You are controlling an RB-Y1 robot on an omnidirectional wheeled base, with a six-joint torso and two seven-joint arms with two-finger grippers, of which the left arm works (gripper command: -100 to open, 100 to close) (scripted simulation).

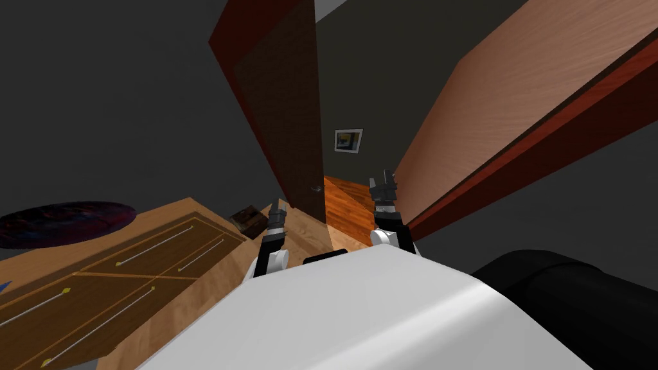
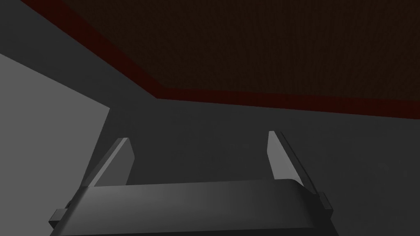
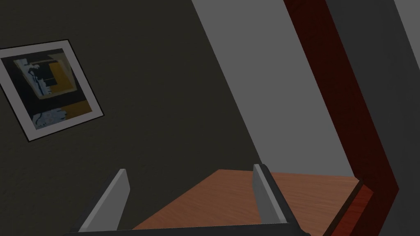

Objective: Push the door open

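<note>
Head view: the door [image 1: 289, 122], a dark brown panel with red-brown trim [image 1: 241, 83] along one side, stands ahead of the left end effector [image 1: 278, 209]. A small handle [image 1: 316, 189] sits near the door's free edge, just beyond and inward of that end effector. The right end effector [image 1: 385, 183] is raised at the gap beside the door. A light wooden panel [image 1: 514, 96] lies close on its outer side, and orange wooden floor [image 1: 347, 205] and a framed picture [image 1: 348, 140] lie farther ahead. Outward of the left end effector are a small dark box [image 1: 249, 220] and a wooden cabinet [image 1: 128, 270] with pale bar handles.

Left wrist view: the left end effector [image 2: 199, 159] has its fingers [image 2: 119, 164] spread apart with nothing between them. Past their tips is grey wall, then the trim [image 2: 135, 69] and the door's dark face [image 2: 266, 45].

Right wrist view: the right end effector [image 3: 190, 192] is also spread and holds nothing. Beyond its fingers [image 3: 266, 196] lie the light wooden panel, a dark wall carrying the picture [image 3: 49, 88], and a red-brown frame post [image 3: 348, 102] to one side.
</note>
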